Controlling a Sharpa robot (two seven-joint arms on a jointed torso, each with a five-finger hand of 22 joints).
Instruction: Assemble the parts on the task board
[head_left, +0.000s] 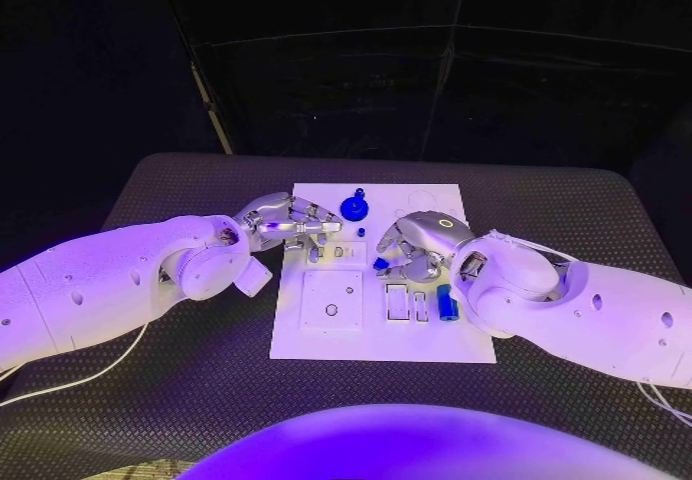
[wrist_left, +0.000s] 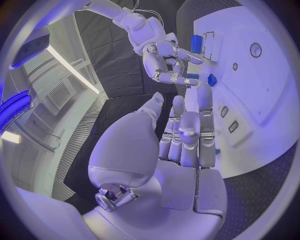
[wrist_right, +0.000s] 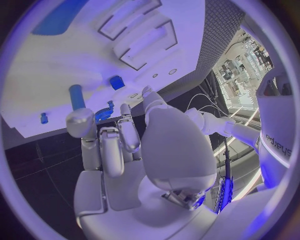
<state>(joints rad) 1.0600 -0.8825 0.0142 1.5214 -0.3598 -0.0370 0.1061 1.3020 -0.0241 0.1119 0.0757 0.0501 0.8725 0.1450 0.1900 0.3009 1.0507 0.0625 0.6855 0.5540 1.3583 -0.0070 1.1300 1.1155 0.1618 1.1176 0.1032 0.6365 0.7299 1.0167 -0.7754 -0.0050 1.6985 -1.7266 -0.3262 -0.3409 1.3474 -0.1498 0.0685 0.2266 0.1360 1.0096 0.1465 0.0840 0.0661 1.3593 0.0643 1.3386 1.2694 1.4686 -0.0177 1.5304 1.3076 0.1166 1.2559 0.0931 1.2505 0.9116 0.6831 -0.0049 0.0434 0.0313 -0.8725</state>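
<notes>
The white task board (head_left: 433, 340) lies in the middle of the table. A round blue knob (head_left: 355, 207) stands near its far edge. A blue cylinder (head_left: 447, 302) lies by the slots at the board's right; it is also in the right wrist view (wrist_right: 76, 96). My right hand (head_left: 420, 245) hovers over the board's middle and holds nothing; a small blue part (wrist_right: 103, 113) stands on the board by its fingertips (head_left: 381, 264). My left hand (head_left: 289, 225) reaches over the board's left edge with its fingers (wrist_left: 203, 107) stretched out and holding nothing.
A square recessed plate (head_left: 332, 300) sits at the board's near left, and two narrow slots (head_left: 405, 302) are beside it. Dark ribbed table mat (head_left: 188, 400) surrounds the board. The two hands are close together over the board's far half.
</notes>
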